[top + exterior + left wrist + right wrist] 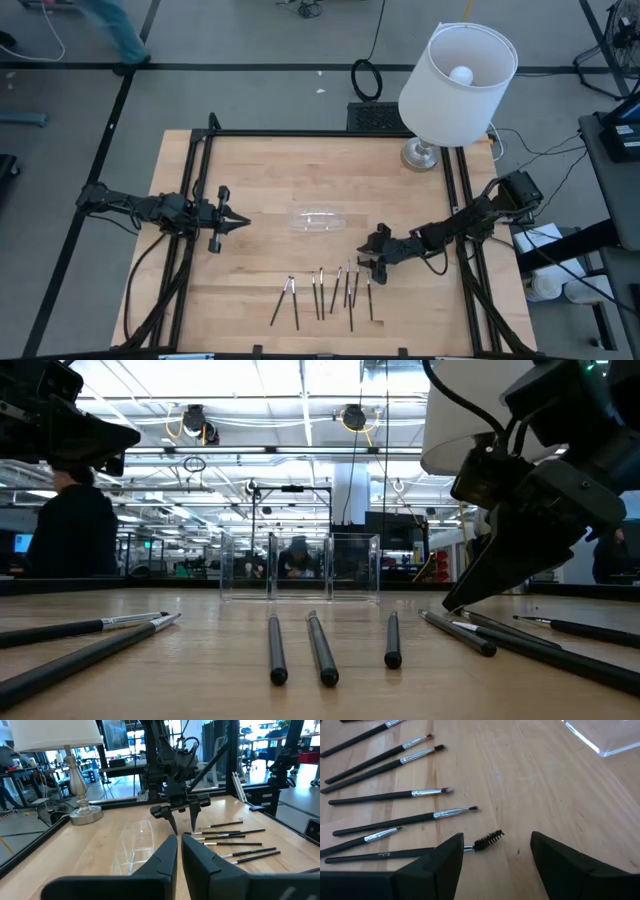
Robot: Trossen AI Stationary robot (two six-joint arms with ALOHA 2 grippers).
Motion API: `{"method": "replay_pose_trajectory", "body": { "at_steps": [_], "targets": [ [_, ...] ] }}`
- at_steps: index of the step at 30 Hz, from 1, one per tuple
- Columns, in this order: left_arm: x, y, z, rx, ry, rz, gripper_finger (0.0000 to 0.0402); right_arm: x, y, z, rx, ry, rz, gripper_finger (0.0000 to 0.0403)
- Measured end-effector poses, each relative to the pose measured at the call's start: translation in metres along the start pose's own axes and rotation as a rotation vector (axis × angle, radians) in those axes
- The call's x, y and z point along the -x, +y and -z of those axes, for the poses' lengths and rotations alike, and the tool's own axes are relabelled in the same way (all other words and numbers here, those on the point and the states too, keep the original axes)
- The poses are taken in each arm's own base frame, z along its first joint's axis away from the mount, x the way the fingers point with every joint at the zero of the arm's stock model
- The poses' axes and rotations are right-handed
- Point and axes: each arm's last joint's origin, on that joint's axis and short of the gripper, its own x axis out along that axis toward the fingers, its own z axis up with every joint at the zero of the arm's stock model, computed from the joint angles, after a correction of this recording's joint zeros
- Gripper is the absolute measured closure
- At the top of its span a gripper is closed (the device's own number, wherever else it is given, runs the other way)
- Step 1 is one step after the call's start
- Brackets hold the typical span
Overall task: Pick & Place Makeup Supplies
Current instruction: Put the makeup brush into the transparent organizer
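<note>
The right gripper (374,262) hangs low over the near-right part of the wooden table (270,180), its two fingers (437,862) spread wide apart with nothing between them. It sits just above the right end of the row of makeup brushes (320,295). In the right wrist view seven brushes show: six fine-tipped ones with silvery collars and one spiral-bristled wand (487,840) lying nearest the fingers, its dark handle passing under one of them. From above, about eight thin dark sticks lie along the table's near edge, roughly parallel, with two at the left crossing in a narrow V (287,298); the exact count there is hard to fix.

The left gripper (240,221) waits above the table's left side, its fingers nearly together and holding nothing, pointing toward the centre.

One clear plastic tray (318,219) sits mid-table between the two arms. One lamp (455,85) with a white shade stands at the far right corner.
</note>
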Motion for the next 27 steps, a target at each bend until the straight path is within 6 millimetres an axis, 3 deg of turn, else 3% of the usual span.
{"method": "replay_pose_trajectory", "body": {
  "at_steps": [27],
  "targets": [
    [0.0, 0.0, 0.0, 0.0, 0.0, 0.0, 0.0371, -0.0048, 0.0053, 0.0084, 0.053, -0.021, 0.026, 0.0181]
  ]
}}
